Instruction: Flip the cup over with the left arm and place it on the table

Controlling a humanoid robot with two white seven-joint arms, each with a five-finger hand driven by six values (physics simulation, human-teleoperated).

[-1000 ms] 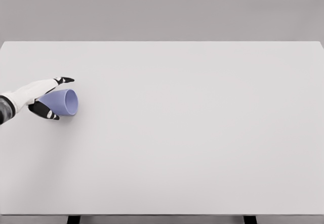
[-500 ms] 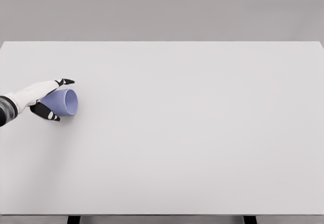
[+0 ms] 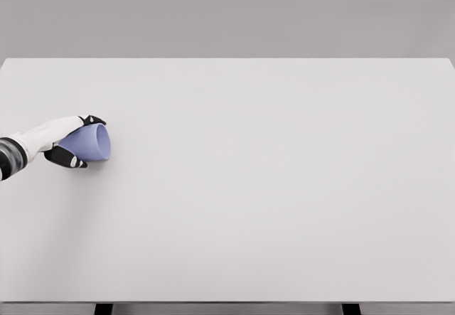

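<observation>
A: What differs from a second ago?
B: The left hand sits closer round the cup, fingers and thumb clasping its sides.
A: Where's the cup?
B: Between the fingers, lying sideways on the table, mouth away from the palm.
A: Counts?
B: One cup, one hand, one table.

A periwinkle-blue cup, a white hand with black fingertips, a pale grey table.

The left arm is cut off by the picture's left edge. The narrow base of the purple cup is hidden behind the left hand. Contact between cup and table cannot be told.
</observation>
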